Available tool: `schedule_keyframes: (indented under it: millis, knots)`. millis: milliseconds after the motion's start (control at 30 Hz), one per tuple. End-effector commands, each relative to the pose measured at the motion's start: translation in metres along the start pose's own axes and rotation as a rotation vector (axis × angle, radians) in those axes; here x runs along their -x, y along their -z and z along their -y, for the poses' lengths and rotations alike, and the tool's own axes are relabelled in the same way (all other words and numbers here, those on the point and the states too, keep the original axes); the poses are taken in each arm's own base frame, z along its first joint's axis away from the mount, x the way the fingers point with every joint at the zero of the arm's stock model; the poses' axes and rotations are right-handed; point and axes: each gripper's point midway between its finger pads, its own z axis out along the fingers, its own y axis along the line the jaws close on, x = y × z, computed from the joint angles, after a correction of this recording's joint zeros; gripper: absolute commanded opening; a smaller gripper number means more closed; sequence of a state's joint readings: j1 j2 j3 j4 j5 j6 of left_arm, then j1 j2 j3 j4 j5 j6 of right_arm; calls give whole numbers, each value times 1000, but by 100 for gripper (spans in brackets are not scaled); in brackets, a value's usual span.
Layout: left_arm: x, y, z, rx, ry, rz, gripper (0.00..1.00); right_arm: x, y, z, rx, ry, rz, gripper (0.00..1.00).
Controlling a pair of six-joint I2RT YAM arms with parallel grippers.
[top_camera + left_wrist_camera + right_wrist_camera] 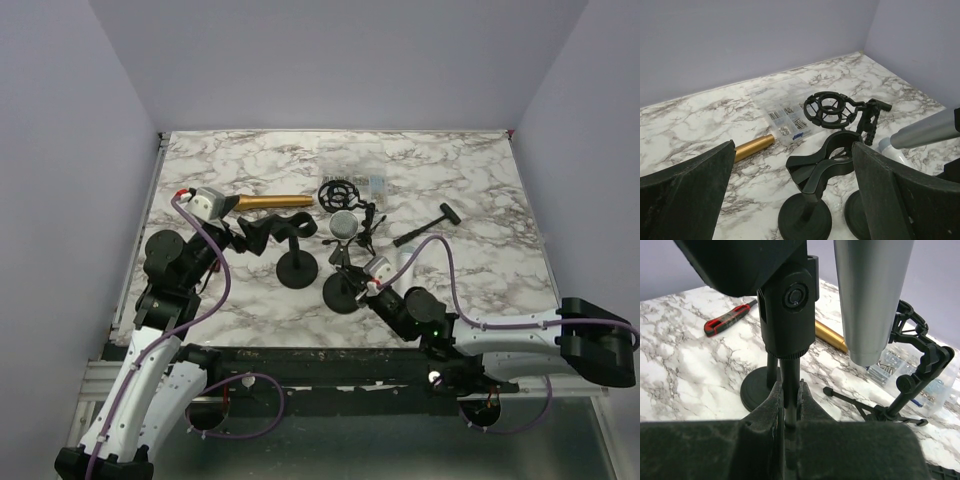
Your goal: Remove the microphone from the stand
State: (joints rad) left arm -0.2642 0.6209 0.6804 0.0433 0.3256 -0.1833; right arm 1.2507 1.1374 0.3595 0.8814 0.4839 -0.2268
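Note:
The grey microphone [346,224] sits in the clip of the right-hand black stand [345,293]. Its tapered grey body shows in the right wrist view [872,295] and at the right edge of the left wrist view [925,132]. My right gripper [358,272] is shut on this stand's thin pole [790,365], low under the swivel joint. A second black stand [297,268] has an empty clip [832,160]. My left gripper [794,150] is open, its fingers on either side of that empty clip without touching it.
A gold cylinder [272,202], a black shock mount on a small tripod [338,193], a clear box of screws [787,120] and a black T-shaped tool [425,228] lie behind the stands. A red and black utility knife [730,317] lies at the left. A white object [405,258] lies by my right arm.

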Motion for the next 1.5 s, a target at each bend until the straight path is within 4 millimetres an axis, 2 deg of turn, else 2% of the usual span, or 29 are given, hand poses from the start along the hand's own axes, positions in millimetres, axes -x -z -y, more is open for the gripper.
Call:
schedule_keyframes:
  millis: [0,100,267,333,433,533,667,833,1033,1100,1200,1333,1367,1400,1467]
  knots:
    - [6,-2,8,-45,2,6,99,48,-3,10,-67,-151,228,1]
    - [10,-5,13,-66,24,13,99,40,-9,23,-179,-216,227,1]
    - [20,-6,30,-153,74,32,99,24,-11,29,-246,-276,179,1]
    - [25,-5,42,-216,103,30,99,13,-13,30,-277,-276,121,4]
    - [28,-5,60,-308,172,-14,99,5,-16,27,-279,-270,56,19]
    - [31,-8,74,-368,246,-40,99,-4,-16,26,-291,-272,-11,52]
    - [36,-4,86,-420,324,-12,98,-12,-13,29,-326,-270,-95,75]
    - [37,11,87,-403,334,82,99,-8,5,32,-303,-303,-179,83]
    - [23,26,90,-378,356,-5,98,9,48,34,-169,-371,-234,85]
    - [12,29,90,-359,376,-74,99,20,61,40,-160,-390,-248,86]
    - [-2,32,90,-334,418,-167,98,56,72,55,-161,-412,-201,97]
    - [-7,33,97,-368,474,-209,98,116,59,54,-80,-340,-161,98]
    - [-8,33,99,-371,485,-220,98,118,51,53,-90,-295,-195,98]
    - [-8,32,101,-379,491,-227,98,129,43,57,-114,-266,-209,97]
    - [-8,32,109,-403,499,-236,98,132,23,54,-136,-178,-272,96]
